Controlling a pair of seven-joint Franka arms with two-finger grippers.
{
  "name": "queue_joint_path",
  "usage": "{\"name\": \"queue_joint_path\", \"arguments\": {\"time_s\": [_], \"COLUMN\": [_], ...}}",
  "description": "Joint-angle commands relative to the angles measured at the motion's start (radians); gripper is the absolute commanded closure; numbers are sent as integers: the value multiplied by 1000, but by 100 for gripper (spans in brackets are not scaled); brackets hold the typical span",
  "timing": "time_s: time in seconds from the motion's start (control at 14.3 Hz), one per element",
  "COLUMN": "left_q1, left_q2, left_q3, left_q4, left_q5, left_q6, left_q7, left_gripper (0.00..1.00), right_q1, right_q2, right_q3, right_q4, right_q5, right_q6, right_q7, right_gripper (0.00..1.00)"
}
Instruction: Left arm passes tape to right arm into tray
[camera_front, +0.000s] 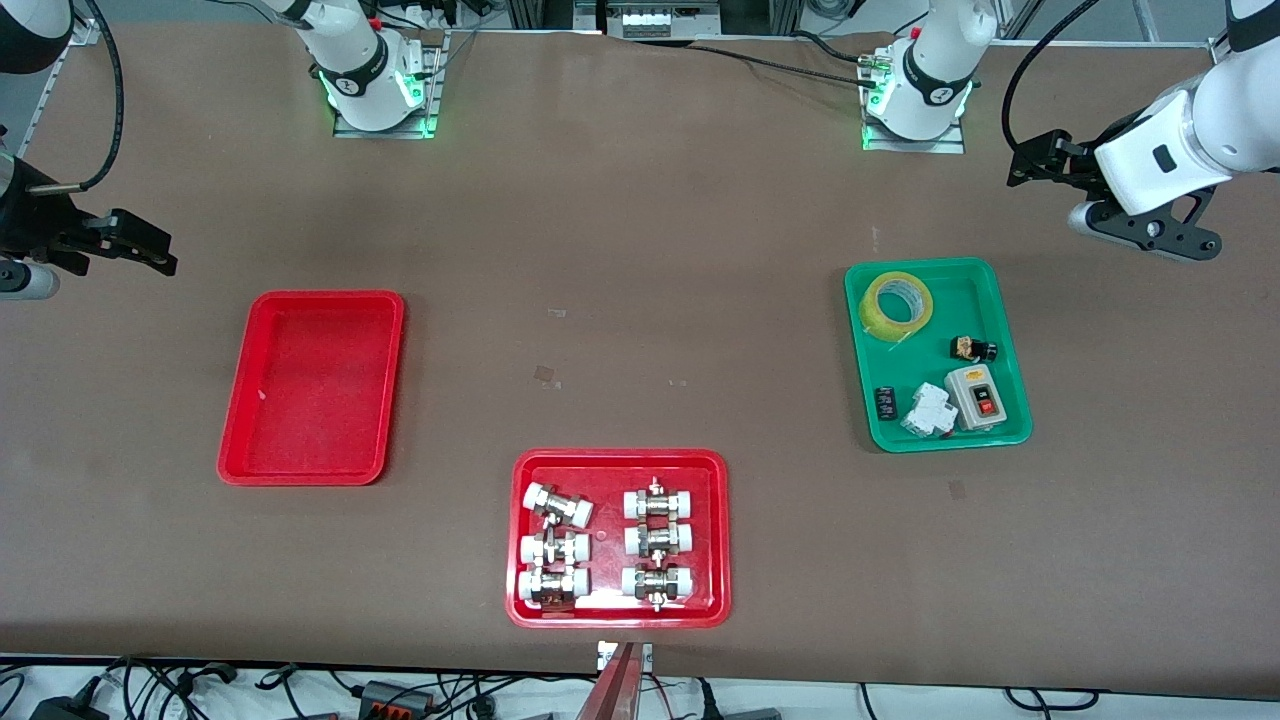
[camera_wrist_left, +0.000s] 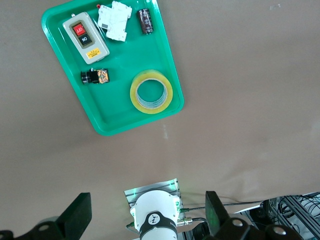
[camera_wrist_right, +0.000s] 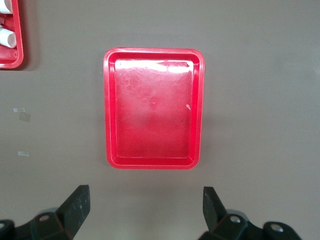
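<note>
Sitting flat in the green rectangular plastic tray (camera_front: 1010, 330), at the corner farthest from the front camera, is the roll of translucent yellow tape (camera_front: 898, 306) with its pale inner core, untouched. Sharing that tray, nearer the front camera, are a grey switch box (camera_front: 979, 397) with red and black buttons, a white breaker block (camera_front: 929, 411), a small black cylinder (camera_front: 973, 349) and a little black capacitor (camera_front: 885, 402).

The left gripper (camera_front: 1030, 165) hangs in the air off the left arm's end of the table, jaws spread wide with nothing between them. The right gripper (camera_front: 140, 243) hovers at the right arm's end of the table, its jaws likewise spread and holding nothing.

The plain red rectangular plastic tray (camera_front: 236, 420) with rounded corners lies toward the right arm's end, nothing in it. Nearest the front camera, mid-table, a second red tray (camera_front: 620, 615) carries six metal fittings (camera_front: 605, 545) with white caps, in two columns.
</note>
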Motion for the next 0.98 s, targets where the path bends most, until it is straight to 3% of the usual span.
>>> {"name": "queue_joint_path", "arguments": {"time_s": [0.0,0.56,0.91], "left_q1": [2,28,103], "left_q2": [1,4,102], "left_q3": [2,5,-6], "left_q4": [7,6,-22], "left_q5": [12,21,35], "left_q6": [-12,6,165], "left_q7": [20,20,299], "left_gripper": [0,0,0], "right_q1": [2,-1,-1], "right_q2": [-2,18,25], "right_q3": [-1,-1,-1], "right_q4": [-11,-11,-11], "right_q5": [-7,-9,-9], "right_q6": [11,22,37], "right_q7": [5,10,10], "right_gripper": [0,0,0]}}
